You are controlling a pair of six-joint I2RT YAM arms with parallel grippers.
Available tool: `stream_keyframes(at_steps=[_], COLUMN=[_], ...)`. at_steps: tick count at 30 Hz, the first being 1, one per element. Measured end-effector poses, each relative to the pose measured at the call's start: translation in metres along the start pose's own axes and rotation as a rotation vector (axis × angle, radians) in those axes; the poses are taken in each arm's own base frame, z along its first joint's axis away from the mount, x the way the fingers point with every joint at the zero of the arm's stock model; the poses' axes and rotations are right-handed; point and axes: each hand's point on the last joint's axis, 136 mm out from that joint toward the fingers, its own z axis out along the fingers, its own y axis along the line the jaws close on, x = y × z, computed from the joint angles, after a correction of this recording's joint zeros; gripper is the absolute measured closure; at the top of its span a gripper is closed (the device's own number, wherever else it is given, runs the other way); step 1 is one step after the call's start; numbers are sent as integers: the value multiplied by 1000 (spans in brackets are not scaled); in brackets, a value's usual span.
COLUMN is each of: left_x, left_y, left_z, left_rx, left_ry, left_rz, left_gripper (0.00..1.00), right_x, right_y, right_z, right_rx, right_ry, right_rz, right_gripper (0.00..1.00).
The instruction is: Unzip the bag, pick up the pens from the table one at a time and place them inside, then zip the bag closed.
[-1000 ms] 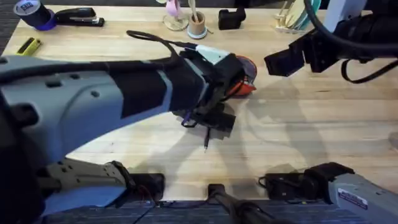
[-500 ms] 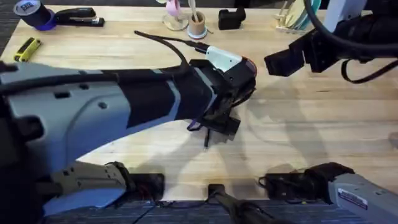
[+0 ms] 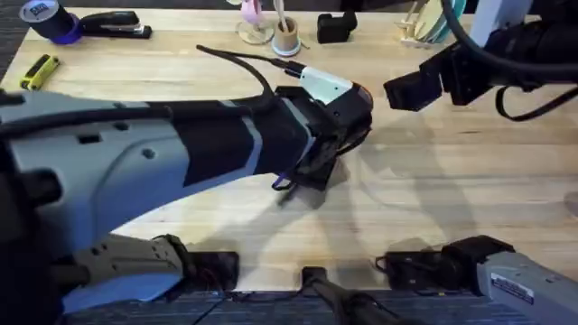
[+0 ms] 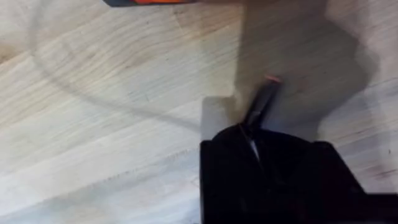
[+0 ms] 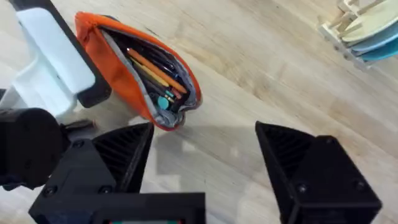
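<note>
Two arms over the table [image 3: 452,181]. Left arm reaches across the middle; left gripper [image 4: 254,134] has its black fingers pinched together on the pen [image 4: 261,106], whose dark shaft sticks out past the fingertips with a small reddish tip, just above the wood. Bag [image 5: 140,74] lies beyond the left arm's wrist, near table centre toward the far side; mouth unzipped and gaping, coloured pencils and pens visible inside. Right gripper [image 5: 205,149] hovers to the right of the bag, jaws spread wide, holding nothing. Stapler [image 3: 113,24] sits at far left.
</note>
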Motion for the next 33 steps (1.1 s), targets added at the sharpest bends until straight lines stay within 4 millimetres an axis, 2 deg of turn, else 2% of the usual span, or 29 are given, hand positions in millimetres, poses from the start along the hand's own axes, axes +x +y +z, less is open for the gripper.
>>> stream_keyframes(at_steps=[9, 13, 19, 25, 33], left_x=[3, 12, -28, -75, -148], left_y=[3, 18, 15, 6, -16], left_z=[-1, -9, -37, -71, -119], left_rx=[-12, -75, -99, -100, -54], left_ry=[16, 79, -33, -192, -476], left_rz=[0, -10, 14, 61, 212], left_gripper=[953, 958, 957, 957, 957], right_x=[0, 0, -2, -4, 7], right_y=[0, 0, 0, 2, 8], right_z=[0, 0, -6, -30, -57], right_rx=[0, 0, 6, 24, 32], right_ry=[0, 0, -20, -79, -105], right_rz=[0, 0, -2, -8, -2], right_gripper=[5, 4, 4, 5, 5])
